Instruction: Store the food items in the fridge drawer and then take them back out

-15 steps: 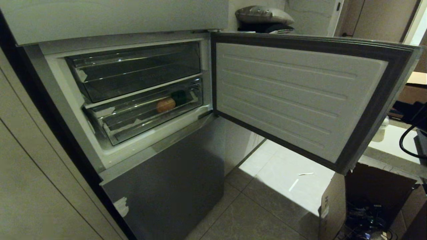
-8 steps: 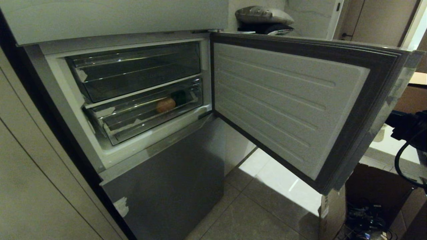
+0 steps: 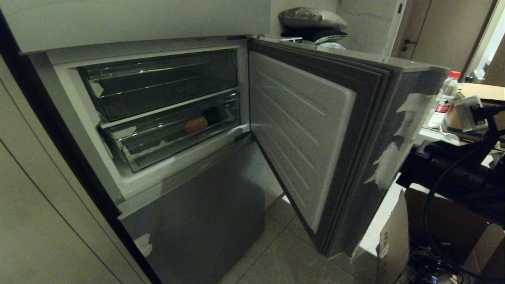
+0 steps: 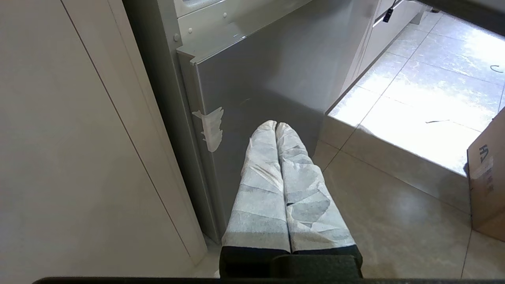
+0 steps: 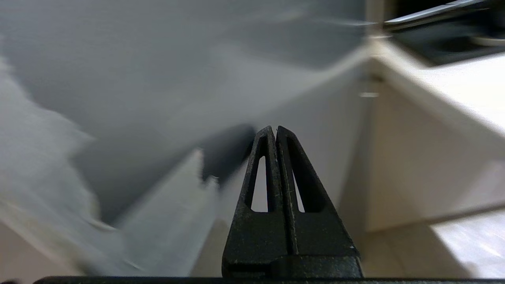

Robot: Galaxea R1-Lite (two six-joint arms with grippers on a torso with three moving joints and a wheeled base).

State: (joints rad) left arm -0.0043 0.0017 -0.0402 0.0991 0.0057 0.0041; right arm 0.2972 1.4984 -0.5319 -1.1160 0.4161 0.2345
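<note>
The fridge drawer (image 3: 158,146) is the lower clear bin in the open compartment. Inside it at the right lie the food items: an orange-brown piece (image 3: 196,124) and a dark-green lump (image 3: 213,114) just behind it. The compartment's door (image 3: 300,130) stands half swung in. My right arm (image 3: 446,177) reaches to the door's grey outer face, its tip hidden behind the door edge. The right gripper (image 5: 275,128) is shut and empty, close against that grey face. My left gripper (image 4: 276,123) is shut, empty, and parked low before the lower fridge door (image 4: 276,71).
A deeper clear tray (image 3: 158,85) sits above the drawer. A tall cabinet panel (image 3: 39,197) flanks the fridge on the left. A cardboard box (image 3: 394,244) stands on the tiled floor at the right, and a water bottle (image 3: 447,92) on a surface beyond.
The fridge door has swung inward from fully open to about halfway. My right arm has come into the head view from the right, behind the door's outer face.
</note>
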